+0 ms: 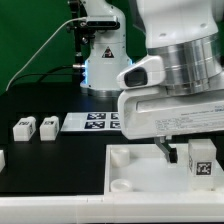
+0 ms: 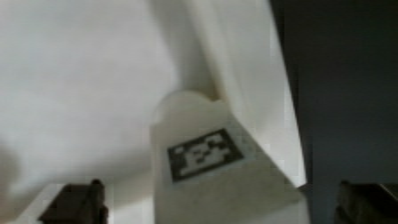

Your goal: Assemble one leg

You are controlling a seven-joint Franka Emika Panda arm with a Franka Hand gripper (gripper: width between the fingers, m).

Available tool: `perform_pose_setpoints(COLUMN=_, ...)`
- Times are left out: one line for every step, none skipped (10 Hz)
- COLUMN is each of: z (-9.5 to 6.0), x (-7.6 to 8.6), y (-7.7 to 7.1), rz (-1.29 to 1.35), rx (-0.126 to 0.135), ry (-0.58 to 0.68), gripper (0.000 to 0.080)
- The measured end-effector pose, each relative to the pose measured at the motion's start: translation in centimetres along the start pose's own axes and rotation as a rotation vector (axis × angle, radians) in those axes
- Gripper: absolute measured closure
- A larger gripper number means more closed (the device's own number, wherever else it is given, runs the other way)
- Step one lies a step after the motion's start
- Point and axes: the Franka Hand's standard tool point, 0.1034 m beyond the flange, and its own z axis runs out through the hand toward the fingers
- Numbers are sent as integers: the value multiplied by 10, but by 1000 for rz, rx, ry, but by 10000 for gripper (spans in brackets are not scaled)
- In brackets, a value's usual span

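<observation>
A leg, a small white block with a black-and-white tag, stands on the large white panel at the exterior view's right. My gripper is lowered around it, with one dark finger beside it and the other hidden. In the wrist view the leg sits midway between my two fingertips, with a gap on each side. The gripper is open and holds nothing. The panel fills most of the view behind the leg.
Two more legs lie on the black table at the exterior view's left, and part of another white piece shows at the left edge. The marker board lies behind the panel. The robot base stands at the back.
</observation>
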Motion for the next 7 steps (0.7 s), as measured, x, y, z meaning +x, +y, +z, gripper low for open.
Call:
perform_pose_setpoints(z=-1, x=2, y=-2, rz=-122, rx=-14, ry=10, gripper=151)
perform_pose_setpoints(z=-1, x=5, y=-2, rz=-254, rx=-18, ry=32, gripper=151)
perform_pose_setpoints(z=-1, x=5, y=-2, rz=-227, rx=-15, ry=33, gripper=151)
perform_pose_setpoints(z=-1, x=5, y=-2, rz=-226, rx=-15, ry=33, gripper=278)
perform_pose_setpoints(z=-1, x=4, y=-3, rz=-120, rx=-7, ry=33, gripper=278)
perform_pose_setpoints(z=-1, x=4, y=-4, rz=-4, rx=0, ry=32, gripper=428)
perform_pose_setpoints(z=-1, x=4, y=1, rz=89, rx=-3, ry=32, gripper=492)
